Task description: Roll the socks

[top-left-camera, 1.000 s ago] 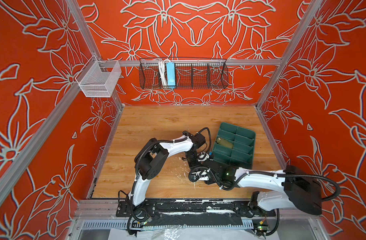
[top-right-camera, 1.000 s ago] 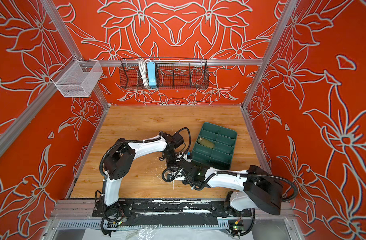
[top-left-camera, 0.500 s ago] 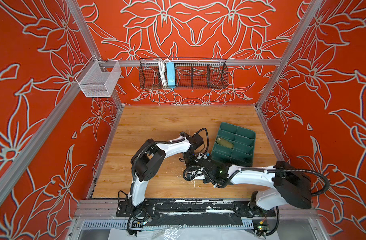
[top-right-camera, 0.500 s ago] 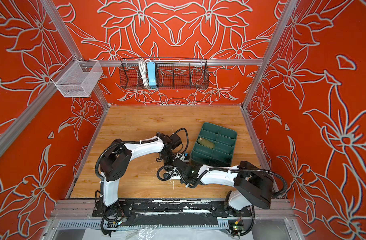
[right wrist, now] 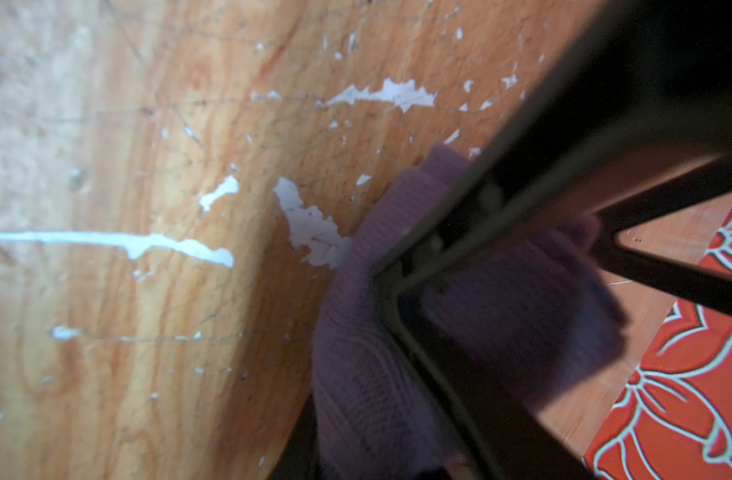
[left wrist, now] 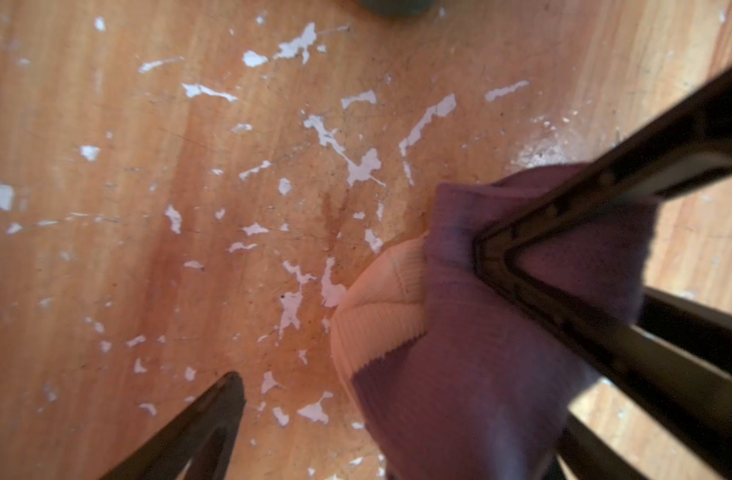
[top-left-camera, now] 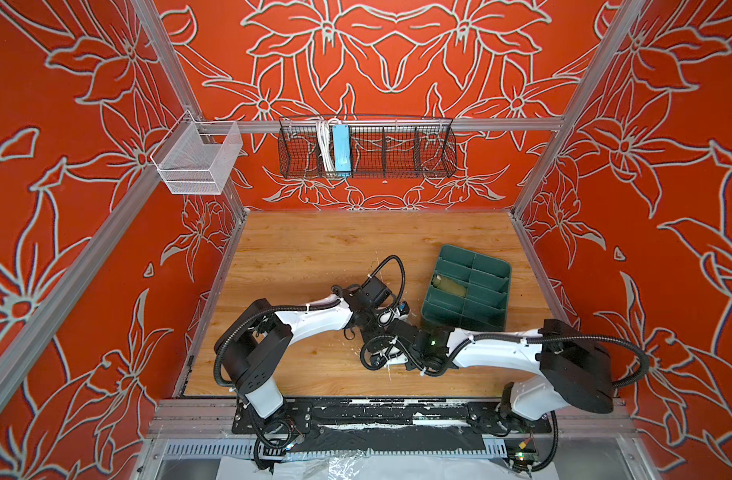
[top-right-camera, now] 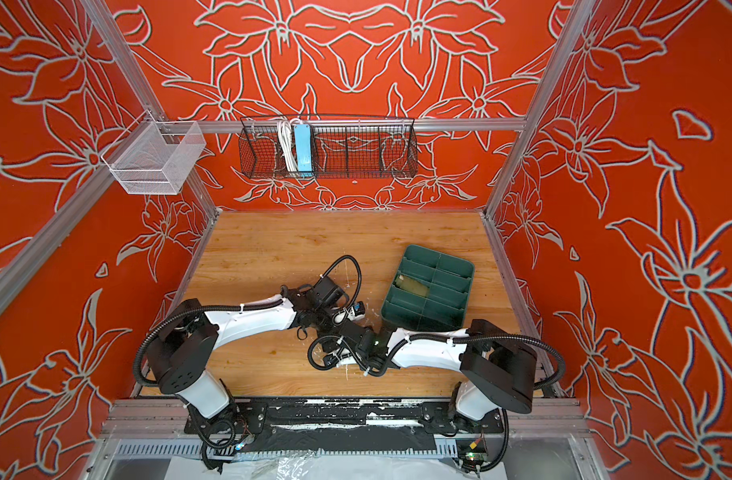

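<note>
I am holding my left gripper wide open over the purple sock. One finger is pressing on it and the other is standing clear above the bare table. My right gripper is pinching the same sock narrowly. It is lying near the green tray, off its near left corner. The olive sock is sitting in a compartment on that tray's left side.

Green tray on tbl — wire basket
</note>
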Robot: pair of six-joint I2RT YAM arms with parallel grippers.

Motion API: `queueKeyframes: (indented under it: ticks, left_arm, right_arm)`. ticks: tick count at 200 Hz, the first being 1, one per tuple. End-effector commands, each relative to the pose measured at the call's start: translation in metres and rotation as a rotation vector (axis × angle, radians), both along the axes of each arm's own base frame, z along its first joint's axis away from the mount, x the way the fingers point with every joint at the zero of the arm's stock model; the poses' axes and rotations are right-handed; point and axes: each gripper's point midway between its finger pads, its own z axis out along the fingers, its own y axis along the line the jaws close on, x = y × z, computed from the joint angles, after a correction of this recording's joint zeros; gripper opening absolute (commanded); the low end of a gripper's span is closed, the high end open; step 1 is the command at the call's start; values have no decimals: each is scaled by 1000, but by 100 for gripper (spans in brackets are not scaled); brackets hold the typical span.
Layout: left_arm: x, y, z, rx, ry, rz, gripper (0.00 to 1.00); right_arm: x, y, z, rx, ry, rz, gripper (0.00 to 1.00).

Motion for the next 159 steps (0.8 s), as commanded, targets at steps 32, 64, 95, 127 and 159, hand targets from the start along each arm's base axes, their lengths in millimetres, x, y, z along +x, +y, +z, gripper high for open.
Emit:
queueKeyframes:
  ticks: [32, 64, 95, 127, 159]
  left_arm:
    - [68, 20, 65, -14, -497, 176, 98]
    - [76, 39, 90, 17, -642, 194, 98]
    - [74, 48, 98, 15, -658, 221, 98]
    - [72, 59, 113, 13, -719, 235, 98]
    - [80, 90, 175, 47, -958, 328, 98]
  right_arm:
    - [-45, -19, -32, -69, 276, -66, 0]
    - [-47, -17, -33, -75, 306, -78, 0]
    - [-46, -17, -31, -81, 312, -92, 0]
    - [-43, -17, -27, -68, 324, -112, 0]
    - [-48, -17, -24, -105, 405, -155, 0]
